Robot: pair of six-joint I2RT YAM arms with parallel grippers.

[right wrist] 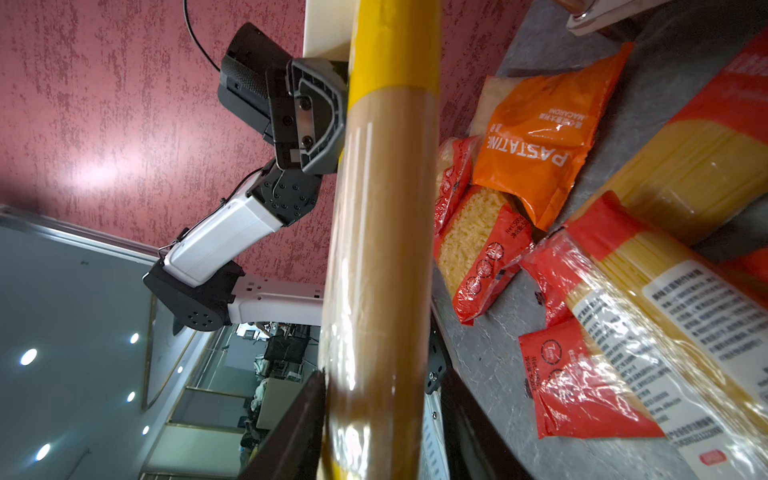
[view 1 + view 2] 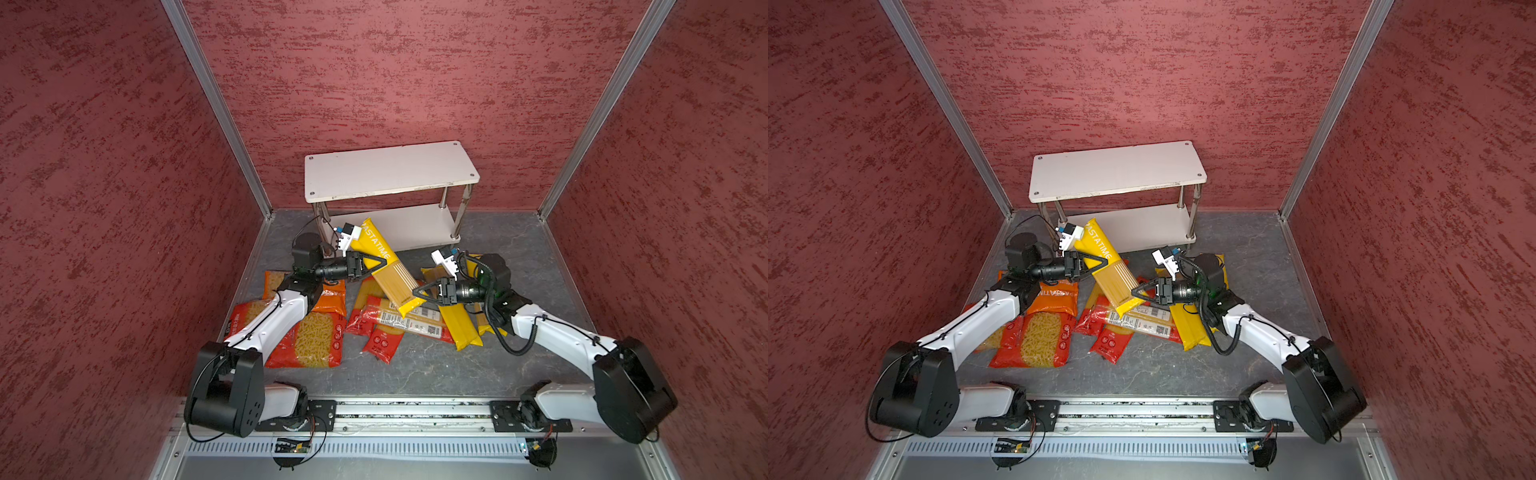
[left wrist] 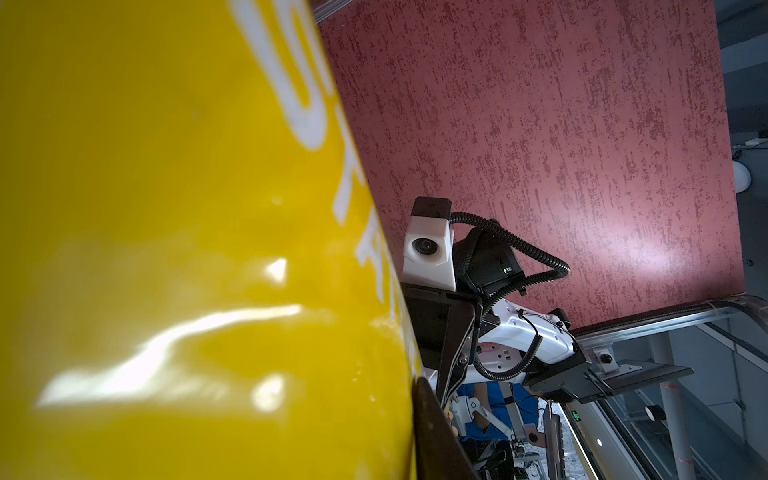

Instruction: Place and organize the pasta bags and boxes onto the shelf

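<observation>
Your shelf (image 2: 390, 170) stands at the far edge of the surface. The yellow spaghetti pack (image 2: 395, 282) hangs tilted, its top end at the lower board's front left corner. Your left gripper (image 2: 380, 264) clamps its upper half. Your right gripper (image 2: 417, 293) straddles its lower end, and I cannot tell whether it grips.
</observation>
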